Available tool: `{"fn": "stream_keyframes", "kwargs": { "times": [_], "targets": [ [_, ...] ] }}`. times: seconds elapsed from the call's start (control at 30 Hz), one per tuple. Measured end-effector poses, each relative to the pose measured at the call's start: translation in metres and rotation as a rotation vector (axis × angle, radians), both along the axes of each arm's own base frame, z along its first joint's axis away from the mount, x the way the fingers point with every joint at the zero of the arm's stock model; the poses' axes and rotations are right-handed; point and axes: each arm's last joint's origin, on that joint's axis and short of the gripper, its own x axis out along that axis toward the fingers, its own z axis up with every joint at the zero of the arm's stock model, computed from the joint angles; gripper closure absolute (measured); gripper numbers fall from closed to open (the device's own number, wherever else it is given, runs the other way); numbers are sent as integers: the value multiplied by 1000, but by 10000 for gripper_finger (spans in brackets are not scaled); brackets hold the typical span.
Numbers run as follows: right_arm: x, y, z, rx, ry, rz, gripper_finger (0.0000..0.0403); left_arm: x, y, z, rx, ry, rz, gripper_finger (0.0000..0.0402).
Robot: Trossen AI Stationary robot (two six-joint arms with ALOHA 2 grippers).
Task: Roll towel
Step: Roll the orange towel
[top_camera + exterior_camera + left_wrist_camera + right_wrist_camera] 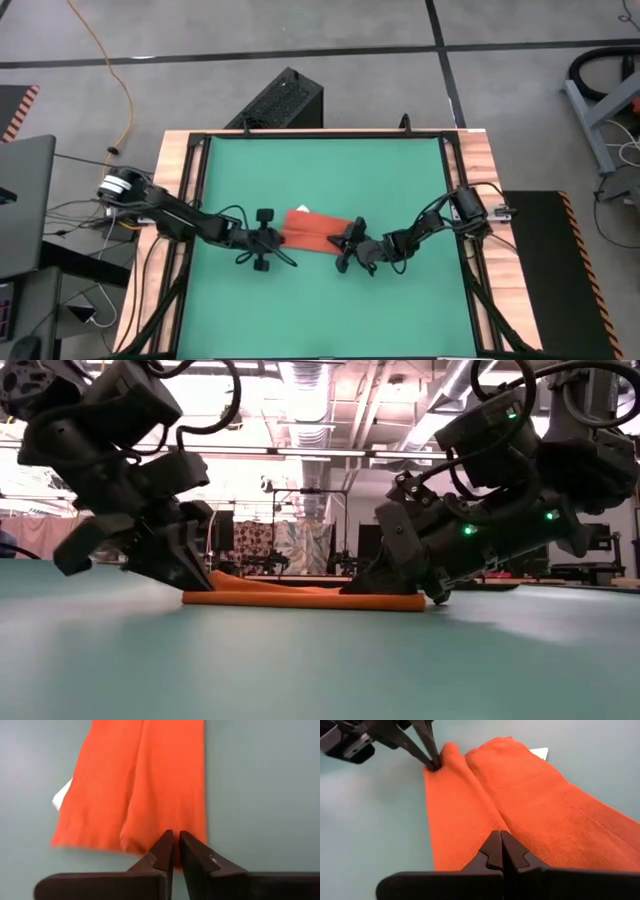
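The orange-red towel (316,232) lies on the green table as a narrow folded strip running left to right, with a long crease down its middle (485,800). Its small white tag (539,753) sticks out from the far side near the left end. My left gripper (176,836) is at the strip's left end, its fingers closed to a thin slit on the cloth. My right gripper (501,836) is shut with its tips on the strip's right end. The low view shows the strip (300,598) flat between both grippers. My left gripper pinches the edge of the towel's left end (150,845) between its two fingertips, slanting down from the table's left along the strip. The cloth humps up a little beside the fingers (128,833); the rest lies on the table. My right gripper sets its shut fingertips (492,847) down on the towel's right end, near the middle crease (492,822), slanting down from the table's right. Whether any cloth sits between the fingers does not show. The towel lies flat on the table there.
Bare green table surface (320,310) surrounds the towel on all sides. A dark frame and wooden border (185,200) run along the table's edges. A black box (285,100) stands on the floor beyond the far edge.
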Motion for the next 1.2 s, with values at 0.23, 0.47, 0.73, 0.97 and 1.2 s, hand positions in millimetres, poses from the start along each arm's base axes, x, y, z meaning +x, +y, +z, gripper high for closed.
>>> {"fn": "stream_keyframes", "kwargs": {
  "times": [0.23, 0.47, 0.73, 0.97, 1.2],
  "targets": [
    [0, 0, 0, 9, -2, 8, 398, -15, 5, 17, -25, 2, 117, 350],
    [0, 0, 0, 8, -4, 10, 398, -7, -5, 53, -27, -312, 53, 391],
    [0, 0, 0, 5, -5, 12, 398, 8, 10, 32, 47, -442, 28, 401],
    [0, 1, 0, 6, -6, 15, 398, 18, 22, -2, -21, -364, 93, 401],
    [0, 1, 0, 5, -4, 15, 398, 14, 15, -24, -37, -266, 177, 401]
  ]
}}
